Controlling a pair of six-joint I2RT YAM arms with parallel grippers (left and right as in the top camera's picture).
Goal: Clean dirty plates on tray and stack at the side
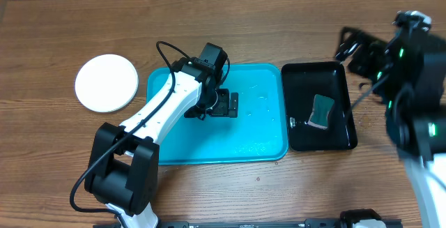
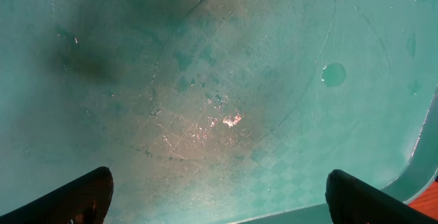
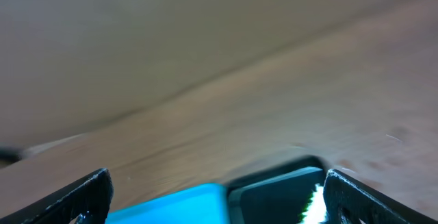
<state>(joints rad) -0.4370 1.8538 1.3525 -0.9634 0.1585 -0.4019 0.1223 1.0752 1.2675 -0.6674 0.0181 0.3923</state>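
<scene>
The turquoise tray (image 1: 268,148) is lying at the centre of the wooden table (image 1: 279,19). It is a smooth plastic rectangle with rounded corners and a low rim, and its floor is glistening with water beads and thin wet streaks. In the left wrist view that floor is showing a faint chequered texture, a round droplet (image 2: 333,74) toward 2 o'clock and a dark shadowy patch toward 10 o'clock.

The only plate showing, the white plate (image 1: 106,83), is resting on bare wood at 9 o'clock from the tray, near its rim but apart from it. It is round, matte and plain. At 3 o'clock from the tray the glossy black tray (image 1: 300,74) is sitting just beside the turquoise rim, holding a grey-green sponge (image 1: 320,111) block.

The left gripper (image 1: 224,104) is hovering over the tray's middle with its fingers (image 2: 79,196) spread wide and gripping nothing, and wet floor is lying open all around it. The right gripper (image 3: 217,179) is hanging blurred off the black tray's 2 o'clock corner, its jaws wide apart and empty over wood. Broad bands of table are lying free at 12 and 6 o'clock.
</scene>
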